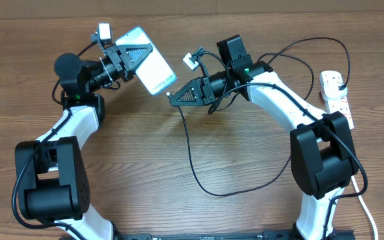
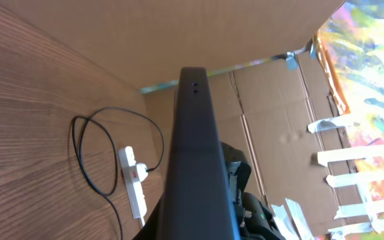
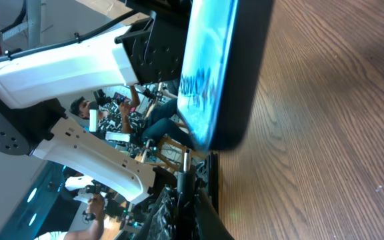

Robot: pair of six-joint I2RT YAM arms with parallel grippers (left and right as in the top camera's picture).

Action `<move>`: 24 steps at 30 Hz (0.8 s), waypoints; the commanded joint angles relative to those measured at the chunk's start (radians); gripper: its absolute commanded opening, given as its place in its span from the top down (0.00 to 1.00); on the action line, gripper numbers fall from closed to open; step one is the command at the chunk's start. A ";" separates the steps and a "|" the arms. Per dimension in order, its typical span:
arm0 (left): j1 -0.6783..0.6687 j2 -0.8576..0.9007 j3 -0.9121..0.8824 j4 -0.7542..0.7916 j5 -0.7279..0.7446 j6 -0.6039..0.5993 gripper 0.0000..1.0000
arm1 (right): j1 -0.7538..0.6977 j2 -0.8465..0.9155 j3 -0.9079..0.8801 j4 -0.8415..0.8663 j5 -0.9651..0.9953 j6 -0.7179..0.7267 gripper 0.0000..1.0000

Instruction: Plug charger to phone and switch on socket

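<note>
phone clamped in left hand, charger tip pinched in right hand, socket beside right arm

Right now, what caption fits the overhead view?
Left claw grips the lit phone; right claw holds the charger tip near its end; power strip at right.

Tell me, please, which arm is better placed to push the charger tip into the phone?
The right arm, I'd say: its jaws are shut on the charger tip, just off the phone's nearest edge. The left arm has its jaws shut on the phone, so it can only steady it.
</note>
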 commanded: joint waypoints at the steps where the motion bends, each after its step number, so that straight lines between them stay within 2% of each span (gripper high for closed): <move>1: -0.020 -0.014 0.012 0.000 -0.015 0.047 0.96 | 0.000 -0.012 0.019 0.010 -0.005 0.032 0.96; 11: -0.020 -0.014 0.012 0.000 -0.016 0.037 0.96 | -0.005 -0.012 0.019 0.018 -0.005 0.039 0.96; 16: -0.017 -0.014 0.012 0.000 -0.064 0.010 0.96 | -0.007 -0.012 0.019 0.091 -0.005 0.142 0.96; 20: 0.003 -0.014 0.012 0.006 -0.109 -0.027 0.95 | -0.008 -0.012 0.019 0.099 -0.005 0.152 0.96; 24: 0.043 -0.014 0.012 0.013 -0.085 -0.059 0.96 | -0.019 -0.012 0.019 0.108 -0.005 0.155 0.96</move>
